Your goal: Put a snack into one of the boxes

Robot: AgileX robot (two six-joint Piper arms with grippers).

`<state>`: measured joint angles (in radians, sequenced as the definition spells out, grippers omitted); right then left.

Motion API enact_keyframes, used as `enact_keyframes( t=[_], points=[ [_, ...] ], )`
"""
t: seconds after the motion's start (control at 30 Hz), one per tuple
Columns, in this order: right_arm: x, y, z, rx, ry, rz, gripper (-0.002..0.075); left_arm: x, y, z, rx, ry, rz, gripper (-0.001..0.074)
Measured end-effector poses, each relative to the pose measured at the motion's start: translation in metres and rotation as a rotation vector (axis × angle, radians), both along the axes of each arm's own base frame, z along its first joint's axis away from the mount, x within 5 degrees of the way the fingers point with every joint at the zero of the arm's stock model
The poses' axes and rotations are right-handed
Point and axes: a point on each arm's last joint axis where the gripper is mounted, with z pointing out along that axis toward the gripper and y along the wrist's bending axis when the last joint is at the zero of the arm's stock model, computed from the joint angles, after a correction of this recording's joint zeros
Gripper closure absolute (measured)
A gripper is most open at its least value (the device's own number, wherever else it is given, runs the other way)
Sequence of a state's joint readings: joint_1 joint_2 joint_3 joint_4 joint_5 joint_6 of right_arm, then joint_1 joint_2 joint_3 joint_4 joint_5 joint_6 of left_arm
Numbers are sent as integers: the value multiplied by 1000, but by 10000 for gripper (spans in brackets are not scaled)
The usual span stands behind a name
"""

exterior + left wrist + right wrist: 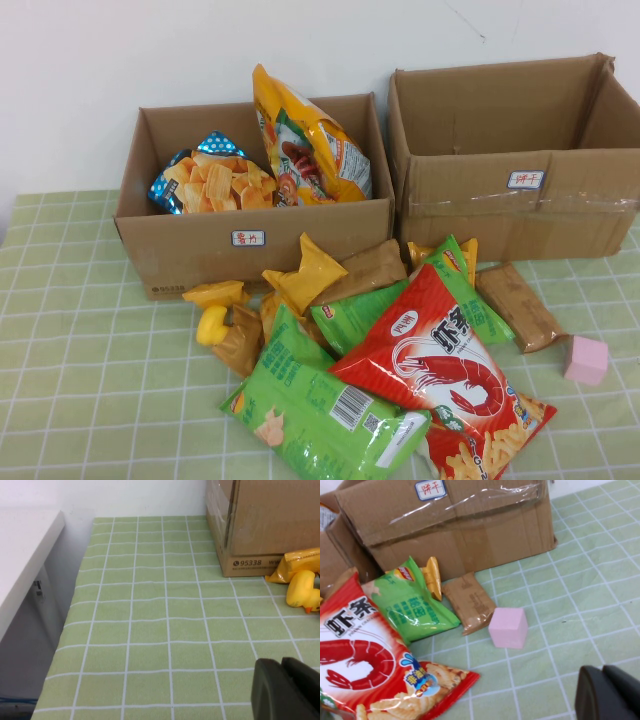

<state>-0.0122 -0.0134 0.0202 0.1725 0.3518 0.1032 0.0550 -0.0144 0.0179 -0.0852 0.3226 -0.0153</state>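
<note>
- We see the snacks heaped on the counter point(90, 380) in front of two cardboard boxes; the left box point(250, 245) already holds two bags, the right box point(520, 215) looks empty.
- Neither arm shows in the high view. The left gripper point(287, 690) appears only as a dark edge in its wrist view, over bare checked cloth, with the rubber duck point(302, 590) and the left box's corner ahead of it. We cannot tell how its fingers stand.
- The right gripper point(610, 692) is likewise a dark edge only; we cannot tell its opening, and it holds nothing we can see.
- From the right gripper, the brown snack pack point(470, 602) lies just past the pink cube point(508, 627), long axis running toward the right box.
- We judge the right arm nearer that pack and the red shrimp-chip bag point(440, 365).
</note>
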Motion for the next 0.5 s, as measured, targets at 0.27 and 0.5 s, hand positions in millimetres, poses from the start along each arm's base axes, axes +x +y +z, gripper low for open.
enact_keyframes(
  t=[0.27, 0.5],
  points=[
    [0, 1, 0, 25, 0, 2, 728, 0, 0, 1, -3, -9, 0, 736],
    [0, 1, 0, 27, 0, 2, 728, 0, 0, 1, -5, -12, 0, 736]
  ],
)
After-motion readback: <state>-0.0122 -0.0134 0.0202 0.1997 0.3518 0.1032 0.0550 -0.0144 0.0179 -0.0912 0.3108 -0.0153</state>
